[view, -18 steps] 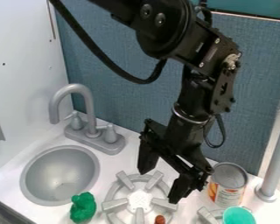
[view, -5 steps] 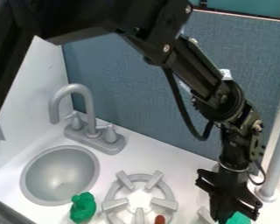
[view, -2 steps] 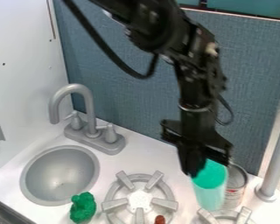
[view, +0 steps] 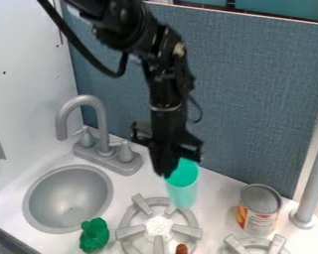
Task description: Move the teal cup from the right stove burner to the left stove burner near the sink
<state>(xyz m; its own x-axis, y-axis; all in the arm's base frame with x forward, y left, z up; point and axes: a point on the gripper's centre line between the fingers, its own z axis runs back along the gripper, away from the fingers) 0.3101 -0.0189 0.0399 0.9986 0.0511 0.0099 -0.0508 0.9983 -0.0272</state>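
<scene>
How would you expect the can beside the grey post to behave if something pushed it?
The can looks like metal, so it is probably stiff. It stands upright, so a low push would likely slide it, while a high one might tip it. Its round wall suggests it could roll once down.

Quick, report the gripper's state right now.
Gripper: closed on the rim of the green cup, which hangs over the back of the burner.

Pincer (view: pixel 166 169) gripping turquoise cup (view: pixel 182 186), above stove burner (view: pixel 130 214)
</scene>
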